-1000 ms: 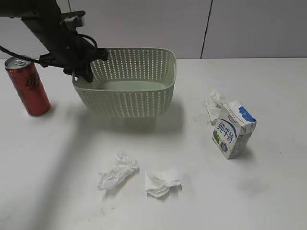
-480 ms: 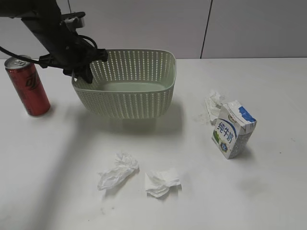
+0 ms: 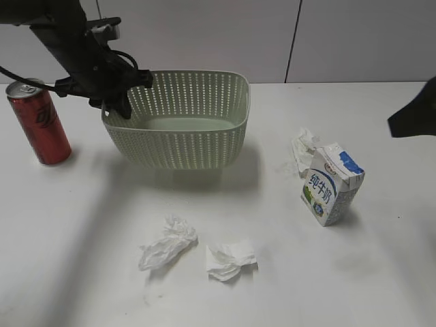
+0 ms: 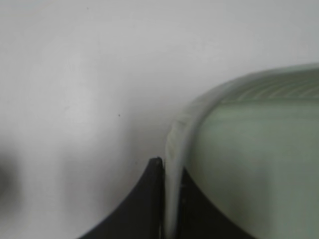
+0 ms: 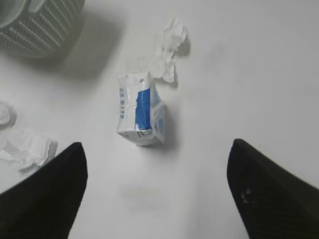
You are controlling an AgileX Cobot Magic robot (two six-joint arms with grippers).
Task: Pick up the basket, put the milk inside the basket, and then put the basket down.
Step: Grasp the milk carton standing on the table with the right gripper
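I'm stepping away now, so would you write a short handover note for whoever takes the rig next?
Left hand: shut on the basket at its left rim, holding it just above the table.
Right hand: open and empty, up to the right of the milk.
Milk stands upright on the table right of the basket, a tissue just behind it.
Done: basket picked up.
Left: grasp the milk, put it in the basket, set the basket down.
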